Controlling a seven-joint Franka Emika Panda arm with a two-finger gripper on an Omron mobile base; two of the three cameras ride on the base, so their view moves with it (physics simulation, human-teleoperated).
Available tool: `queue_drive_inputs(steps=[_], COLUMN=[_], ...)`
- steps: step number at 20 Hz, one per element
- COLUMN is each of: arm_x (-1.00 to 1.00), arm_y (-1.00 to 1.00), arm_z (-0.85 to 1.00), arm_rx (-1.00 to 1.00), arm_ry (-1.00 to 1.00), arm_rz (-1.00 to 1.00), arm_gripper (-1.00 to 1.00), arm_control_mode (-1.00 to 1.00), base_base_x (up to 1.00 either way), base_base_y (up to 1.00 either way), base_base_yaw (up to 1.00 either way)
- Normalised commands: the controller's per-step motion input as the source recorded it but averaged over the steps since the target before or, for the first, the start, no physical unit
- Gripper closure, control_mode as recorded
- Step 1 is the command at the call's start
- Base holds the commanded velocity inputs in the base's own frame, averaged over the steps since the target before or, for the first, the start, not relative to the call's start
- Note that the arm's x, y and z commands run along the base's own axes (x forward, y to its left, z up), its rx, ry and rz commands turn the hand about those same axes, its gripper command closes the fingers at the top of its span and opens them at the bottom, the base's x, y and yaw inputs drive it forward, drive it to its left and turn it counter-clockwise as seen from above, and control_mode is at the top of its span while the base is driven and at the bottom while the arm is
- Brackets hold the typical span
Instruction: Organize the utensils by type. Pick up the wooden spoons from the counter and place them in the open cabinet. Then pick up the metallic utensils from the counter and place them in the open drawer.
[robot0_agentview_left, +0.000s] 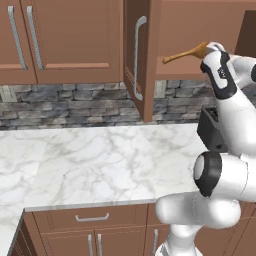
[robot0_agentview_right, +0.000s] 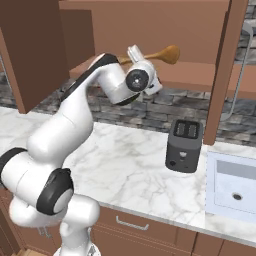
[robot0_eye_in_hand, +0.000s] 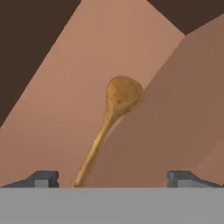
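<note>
Right now the hand (robot0_eye_in_hand: 112, 179) has its fingers wide apart, gripping nothing. The large wooden spoon (robot0_eye_in_hand: 114, 116) lies just ahead of them inside the open cabinet (robot0_agentview_left: 150, 60), on its shelf, long axis running diagonally away from the hand, handle end nearest, bowl farthest. Smooth golden-brown wood, rounded bowl, slim tapering handle. Marble tabletop (robot0_agentview_left: 90, 160) sits well below.

No legible text, label, brand, number or sign appears on any surface. The cabinet fronts, counter and appliance (a dark toaster) bear no markings.
</note>
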Motion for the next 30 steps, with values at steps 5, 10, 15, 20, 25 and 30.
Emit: queue_drive_inputs(steps=[5, 10, 15, 20, 25, 30], arm_x=[-1.00, -1.00, -1.00, -1.00, -0.75, -0.32], arm_y=[-0.01, 0.00, 0.09, 0.14, 0.46, 0.66], arm_z=[-0.02, -0.11, -0.37, -0.67, -0.81, -0.50], arm_rx=[-0.20, -0.18, -0.09, 0.00, -0.01, -0.05], arm_ry=[0.21, 0.28, 0.23, 0.04, 0.07, 0.03], arm_rz=[0.13, 0.12, 0.05, 0.03, 0.02, 0.00], arm_gripper=[-1.00, -1.00, -1.00, -1.00, -1.00, -1.00], arm_control_mode=[-1.00, -1.00, -1.00, -1.00, -1.00, -1.00], base_base_x=[0.00, 0.00, 0.00, 0.00, 0.00, 0.00], base_base_y=[0.00, 0.00, 0.00, 0.00, 0.00, 0.00], base_base_yaw=[0.00, 0.00, 0.00, 0.00, 0.00, 0.00])
